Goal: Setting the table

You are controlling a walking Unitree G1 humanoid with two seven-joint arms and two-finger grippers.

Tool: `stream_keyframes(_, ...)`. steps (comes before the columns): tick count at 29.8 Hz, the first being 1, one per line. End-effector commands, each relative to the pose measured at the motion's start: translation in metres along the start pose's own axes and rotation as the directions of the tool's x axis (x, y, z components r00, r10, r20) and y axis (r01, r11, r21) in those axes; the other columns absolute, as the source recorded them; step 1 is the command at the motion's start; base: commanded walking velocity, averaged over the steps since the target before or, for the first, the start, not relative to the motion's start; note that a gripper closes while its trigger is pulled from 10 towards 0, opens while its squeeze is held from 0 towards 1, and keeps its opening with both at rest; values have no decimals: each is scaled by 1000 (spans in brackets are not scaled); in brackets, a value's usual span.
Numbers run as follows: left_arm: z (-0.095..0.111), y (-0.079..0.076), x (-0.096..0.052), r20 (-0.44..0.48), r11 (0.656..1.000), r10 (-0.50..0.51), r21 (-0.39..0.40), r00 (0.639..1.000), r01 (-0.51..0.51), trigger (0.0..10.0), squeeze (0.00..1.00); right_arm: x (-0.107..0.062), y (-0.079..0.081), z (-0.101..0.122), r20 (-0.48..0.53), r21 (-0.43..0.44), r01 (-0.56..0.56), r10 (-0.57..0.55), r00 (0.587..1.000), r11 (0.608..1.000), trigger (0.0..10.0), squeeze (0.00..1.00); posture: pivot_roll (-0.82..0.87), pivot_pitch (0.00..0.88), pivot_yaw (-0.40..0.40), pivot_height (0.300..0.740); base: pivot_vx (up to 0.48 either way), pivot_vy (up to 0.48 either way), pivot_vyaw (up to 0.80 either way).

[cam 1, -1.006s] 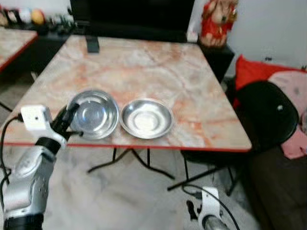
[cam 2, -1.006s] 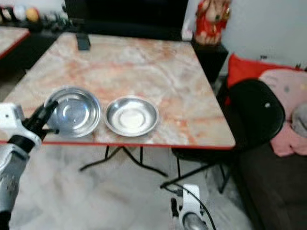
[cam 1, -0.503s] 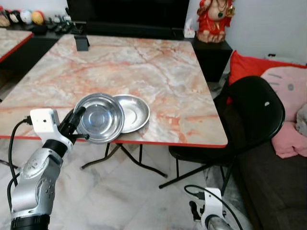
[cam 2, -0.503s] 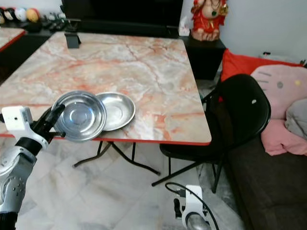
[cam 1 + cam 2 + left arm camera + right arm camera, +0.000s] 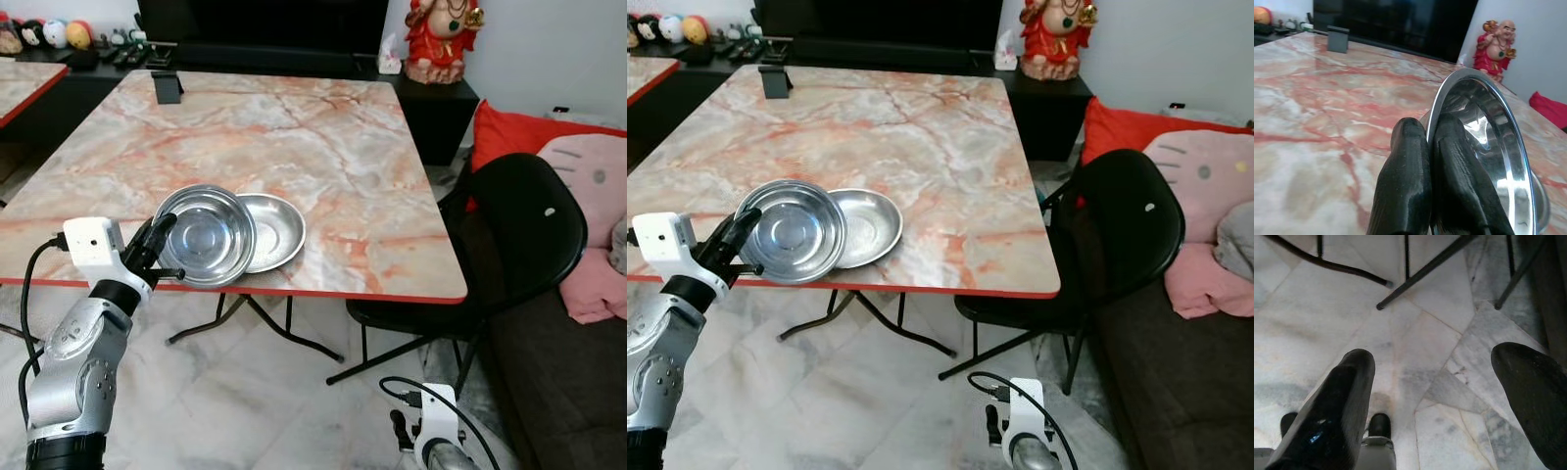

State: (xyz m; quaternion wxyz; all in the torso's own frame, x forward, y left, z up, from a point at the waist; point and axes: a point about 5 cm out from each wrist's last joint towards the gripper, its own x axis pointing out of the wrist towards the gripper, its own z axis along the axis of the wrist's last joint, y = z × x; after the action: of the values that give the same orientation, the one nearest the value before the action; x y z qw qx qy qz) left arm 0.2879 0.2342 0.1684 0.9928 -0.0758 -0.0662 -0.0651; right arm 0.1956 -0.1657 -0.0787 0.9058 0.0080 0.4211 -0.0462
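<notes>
The left tool [image 5: 157, 257] is clenched on the near rim of a steel bowl [image 5: 206, 235], one finger [image 5: 1403, 186] outside the rim and one inside. The bowl is held in the air above the front edge of the marble counter [image 5: 294, 137], seemingly tilted, its far side overlapping a steel plate [image 5: 274, 230] lying flat beside it. The right tool [image 5: 1440, 396] hangs idle over the tiled floor [image 5: 1415, 342], its fingers spread apart.
</notes>
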Motion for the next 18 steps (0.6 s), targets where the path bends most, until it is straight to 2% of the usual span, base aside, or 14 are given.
stream_keyframes(1, 3, 0, 3, 14, 1000, -1, -2, 1000, 1, 10000, 0, 0, -1, 1, 2, 1, 6, -6, 1000, 1000, 10000, 0, -39, 0, -77, 740, 0, 0, 0)
stream_keyframes(6, 5, -5, 5, 30, 1000, -21, -5, 999, 21, 10000, 0, 0, -2, 1, 0, 1, 6, -6, 1000, 1000, 10000, 0, -36, 0, -78, 740, 0, 0, 0)
stream_keyframes(14, 4, -5, 5, 33, 1000, -16, -10, 999, 17, 10000, 0, 0, -2, 1, 1, 1, 6, -6, 1000, 1000, 10000, 0, -38, 0, -80, 740, 0, -474, 0)
stream_keyframes(18, 4, -5, 6, 35, 1000, -17, -14, 999, 18, 10000, 0, 0, -2, 0, 0, -1, 4, -4, 1000, 1000, 10000, 0, -39, 0, -81, 740, 0, 0, 0)
